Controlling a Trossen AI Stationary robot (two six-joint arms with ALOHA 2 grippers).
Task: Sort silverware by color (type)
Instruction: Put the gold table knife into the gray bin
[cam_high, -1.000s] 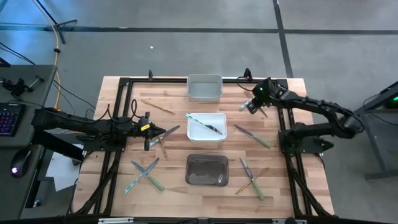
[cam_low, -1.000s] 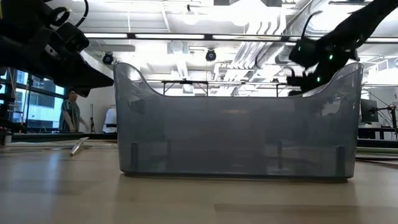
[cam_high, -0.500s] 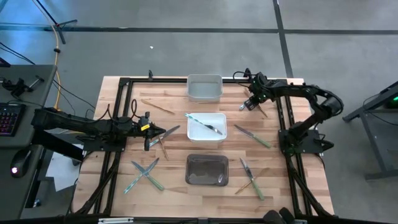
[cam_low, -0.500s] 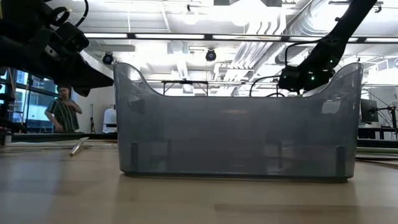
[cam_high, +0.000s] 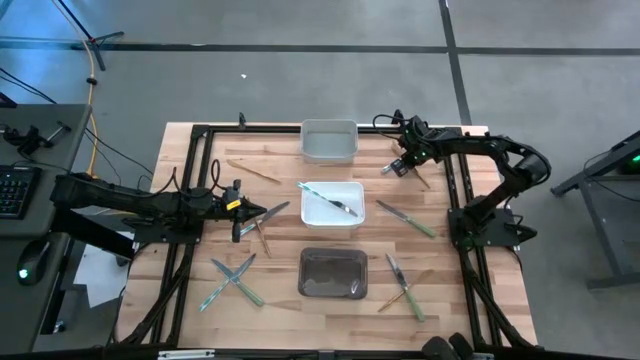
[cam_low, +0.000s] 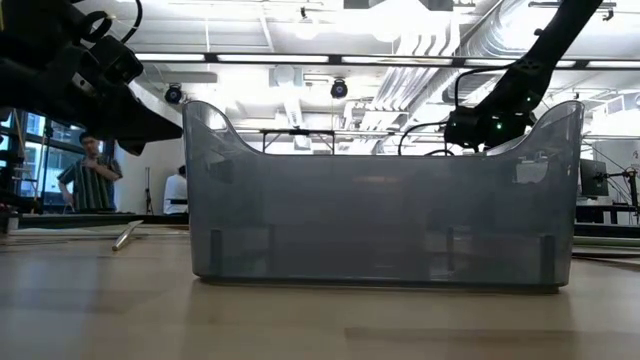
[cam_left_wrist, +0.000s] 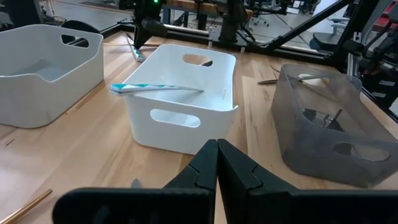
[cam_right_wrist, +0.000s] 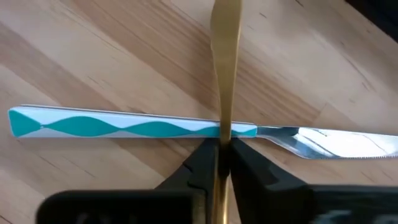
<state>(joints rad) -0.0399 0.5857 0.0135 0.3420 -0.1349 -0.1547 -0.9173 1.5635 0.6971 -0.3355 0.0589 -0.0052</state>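
Note:
Silverware lies scattered on the wooden table (cam_high: 200, 160). At the far right a gold-coloured piece (cam_right_wrist: 225, 74) lies across a knife with a light blue and white handle (cam_right_wrist: 134, 127). My right gripper (cam_right_wrist: 222, 155) (cam_high: 400, 166) is down over that crossing, shut on the gold piece. Other pieces are a crossed pair (cam_high: 235, 278), a green-handled knife (cam_high: 405, 218), a pair (cam_high: 403, 285) and a tan piece (cam_high: 253, 171). A blue-handled piece (cam_left_wrist: 155, 88) rests in the white bin (cam_high: 333, 203). My left gripper (cam_left_wrist: 216, 168) (cam_high: 262, 211) stays shut left of that bin, holding nothing. My right gripper pinches the gold piece (cam_right_wrist: 224, 134) between its two fingers, right where it crosses over the blue-handled knife at the end of that handle. The fingers come steeply from above and lie across the gold piece. It still lies on top of the knife.
A pale grey bin (cam_high: 329, 141) stands at the far edge and a dark see-through bin (cam_high: 333, 273) at the near side, filling the low view (cam_low: 380, 210). A black frame (cam_high: 190, 180) edges the table. People stand in the room behind (cam_low: 90, 180).
My right gripper has come down toward the table at the far right while its arm has folded in, and it has held still over the crossed pieces for the last half second. The silverware has not moved.

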